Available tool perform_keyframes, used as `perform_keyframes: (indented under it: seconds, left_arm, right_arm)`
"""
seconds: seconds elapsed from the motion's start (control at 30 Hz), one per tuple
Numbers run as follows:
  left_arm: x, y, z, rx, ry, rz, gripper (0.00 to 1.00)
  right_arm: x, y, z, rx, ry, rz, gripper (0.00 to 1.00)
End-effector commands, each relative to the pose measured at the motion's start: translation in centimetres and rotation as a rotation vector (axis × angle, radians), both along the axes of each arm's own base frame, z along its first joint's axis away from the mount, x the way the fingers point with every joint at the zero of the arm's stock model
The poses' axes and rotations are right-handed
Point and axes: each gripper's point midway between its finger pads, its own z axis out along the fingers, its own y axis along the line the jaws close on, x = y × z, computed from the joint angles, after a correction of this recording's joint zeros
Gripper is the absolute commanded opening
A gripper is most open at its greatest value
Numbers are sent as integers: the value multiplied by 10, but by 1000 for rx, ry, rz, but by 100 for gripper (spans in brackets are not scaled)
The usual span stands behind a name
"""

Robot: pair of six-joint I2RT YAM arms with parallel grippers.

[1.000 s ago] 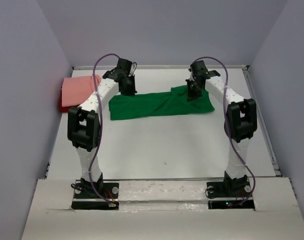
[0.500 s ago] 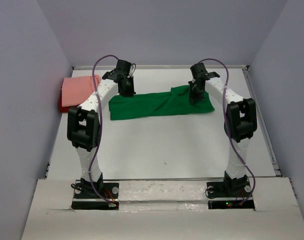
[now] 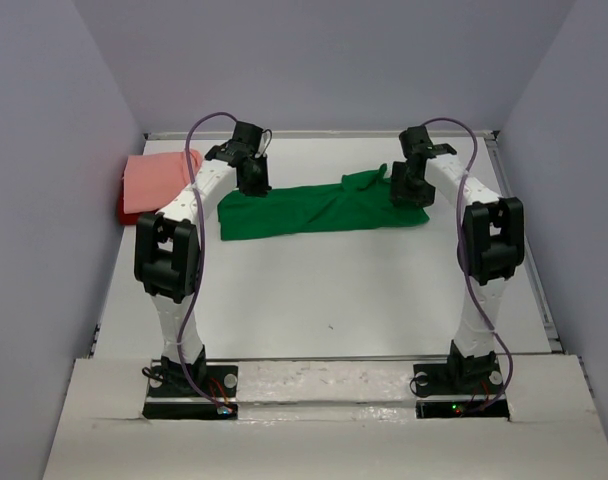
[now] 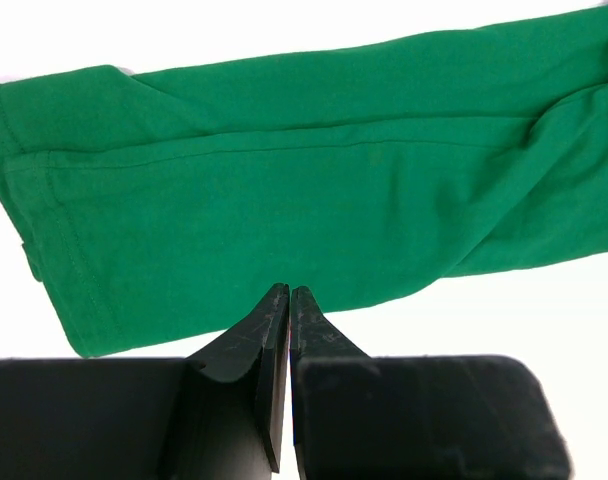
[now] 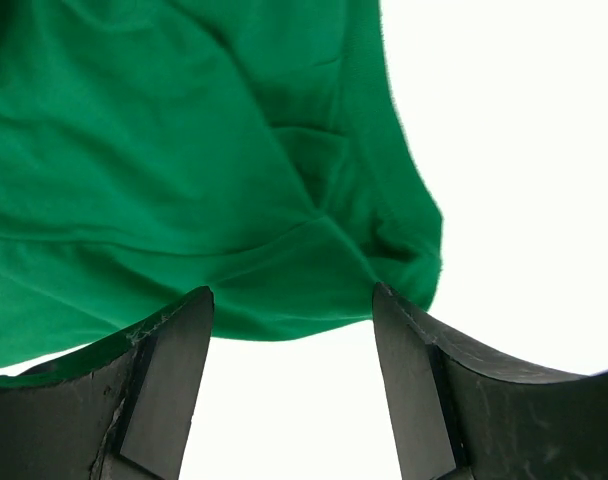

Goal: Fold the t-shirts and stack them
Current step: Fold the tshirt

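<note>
Pale lavender walls (image 3: 334, 60) box in a white table (image 3: 334, 290) that fills the middle of the overhead view. Two white-and-black arms rise from the bottom edge, the left arm (image 3: 184, 215) and the right arm (image 3: 479, 220), each trailing a purple cable (image 3: 199, 130). Both reach toward the upper half of the frame and partly hide the cloth beneath them.

Across the upper centre lies the bright green t-shirt (image 3: 304, 210), folded into a long band and rumpled at its right end. At the upper left, against the wall, the salmon pink t-shirt (image 3: 154, 178) sits folded on top of the dark red t-shirt (image 3: 126, 212), of which only an edge shows.

The left gripper (image 3: 254, 180) hangs over the green band's left end, its fingers (image 4: 274, 330) pressed together with no cloth between them. The right gripper (image 3: 409, 190) hangs over the rumpled right end, its jaws spread wide and holding nothing.
</note>
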Motion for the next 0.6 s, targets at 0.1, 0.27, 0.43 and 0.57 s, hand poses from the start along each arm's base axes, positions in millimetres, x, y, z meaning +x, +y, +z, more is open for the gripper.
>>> perform_keyframes:
  seconds: [0.1,0.27,0.43,0.57]
  left_arm:
    - [-2,0,8,-6,-22,-19,15]
    - [0,-1,9,-13,-21,-18,15]
    - [0,-1,13,-14,-27,-19,15]
    - [1,-1,15,-9,-32,-23,15]
  right_arm:
    - [15,-17,37,15,-92,0,70]
    - [26,-10,32,60,-85,36,70]
    - [36,0,21,97,-70,77,69]
    - [44,6,19,147,-73,99,68]
